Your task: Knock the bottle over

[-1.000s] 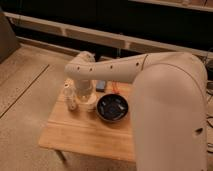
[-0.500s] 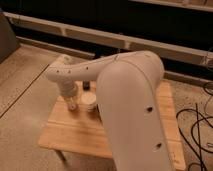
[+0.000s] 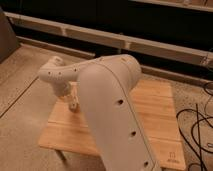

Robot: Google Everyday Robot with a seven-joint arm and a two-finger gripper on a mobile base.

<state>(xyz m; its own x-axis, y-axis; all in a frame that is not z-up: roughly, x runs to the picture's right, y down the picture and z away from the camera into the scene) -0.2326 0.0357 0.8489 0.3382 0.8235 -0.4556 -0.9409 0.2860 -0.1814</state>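
My white arm (image 3: 115, 100) fills the middle of the camera view and bends down over the left part of the wooden table (image 3: 155, 115). The gripper (image 3: 71, 102) is at the arm's lower end, low over the table's left side. A small pale shape (image 3: 74, 106) at its tip may be the bottle; I cannot tell it apart from the gripper, nor whether it stands or lies. The dark round bowl is hidden behind the arm.
The table stands on a speckled floor (image 3: 25, 100). A dark wall with pale rails (image 3: 150, 42) runs behind it. Black cables (image 3: 200, 125) lie on the floor at the right. The table's left edge is close to the gripper.
The arm has swung further left and nearer the camera and now hides the bowl and most of the table's middle. The gripper has moved left and come down at the table's left part, where the bottle stood.
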